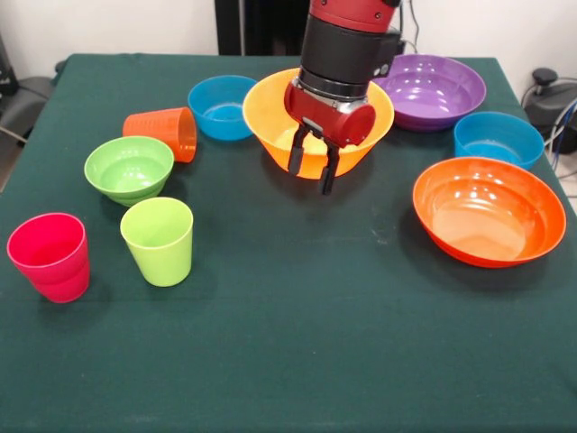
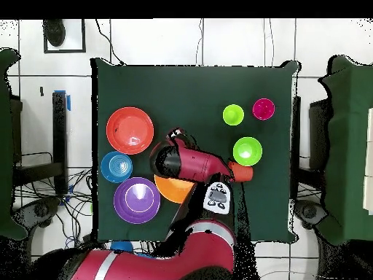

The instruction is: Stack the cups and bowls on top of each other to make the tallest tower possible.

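Over the front rim of the yellow-orange bowl (image 1: 270, 122) hangs the gripper (image 1: 312, 169), its two black fingers a little apart and holding nothing; whether a tip touches the bowl I cannot tell. Seen from the front, behind it to the left sits a blue bowl (image 1: 222, 106) and to the right the purple bowl (image 1: 435, 87). Left of it lies the orange cup (image 1: 165, 132) on its side, with the green bowl (image 1: 129, 168), lime cup (image 1: 159, 240) and red cup (image 1: 50, 256) nearer the camera. To the right stand the second blue bowl (image 1: 498, 138) and the red-orange bowl (image 1: 489, 210).

A dark green table (image 1: 288, 361) on a white tiled floor (image 2: 189, 44); pale wall (image 1: 117, 25) behind.
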